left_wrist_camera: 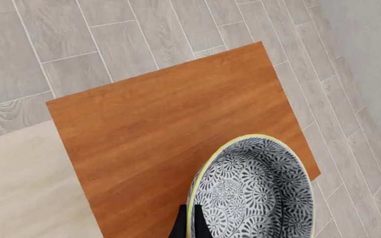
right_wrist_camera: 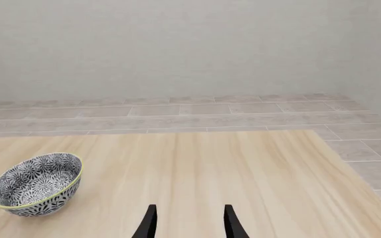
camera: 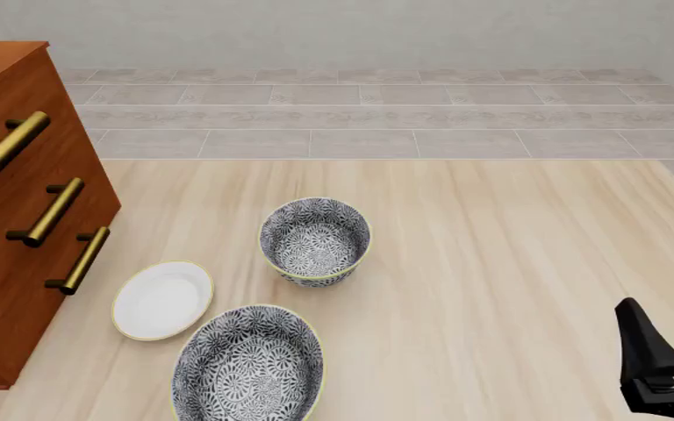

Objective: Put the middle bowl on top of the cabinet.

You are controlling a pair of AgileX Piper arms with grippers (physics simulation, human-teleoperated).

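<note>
Releasing here looks risky: the left jaws pinch the rim of the middle bowl (left_wrist_camera: 257, 193), holding it over the cabinet (left_wrist_camera: 157, 129) but near its top's edge, so it might tip off. The right jaws idle open, well apart from the cabinet.

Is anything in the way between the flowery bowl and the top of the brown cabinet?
Nothing visible. The blue-grey and white flowered middle bowl, gripped by the left gripper, hangs over the reddish-brown wooden cabinet, whose top is bare.
</note>
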